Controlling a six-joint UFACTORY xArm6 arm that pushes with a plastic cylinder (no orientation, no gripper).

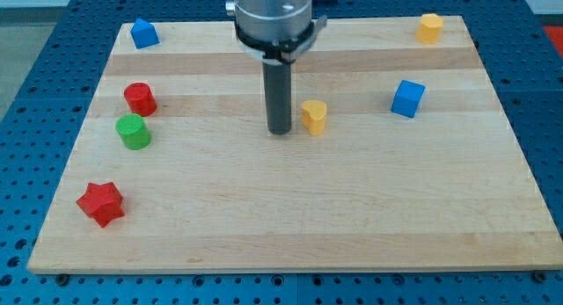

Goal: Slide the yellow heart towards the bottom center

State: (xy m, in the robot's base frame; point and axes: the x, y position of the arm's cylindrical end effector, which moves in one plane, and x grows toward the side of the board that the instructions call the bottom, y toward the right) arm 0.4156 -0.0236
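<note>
Tip (280, 130) carries no claw, just a bare rod; yellow heart (313, 116) near the board's (290, 226) centre sits at its three o'clock, just beside, perhaps touching, so a six-o'clock push needs repositioning above it.

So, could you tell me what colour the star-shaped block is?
Red star, clearest in the camera view.

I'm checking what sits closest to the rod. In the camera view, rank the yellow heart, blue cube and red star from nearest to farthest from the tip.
From my tip:
1. Yellow heart, just to the tip's right in the view, near the board's middle.
2. Blue cube, farther toward the view's right.
3. Red star, at the view's bottom left.
</note>
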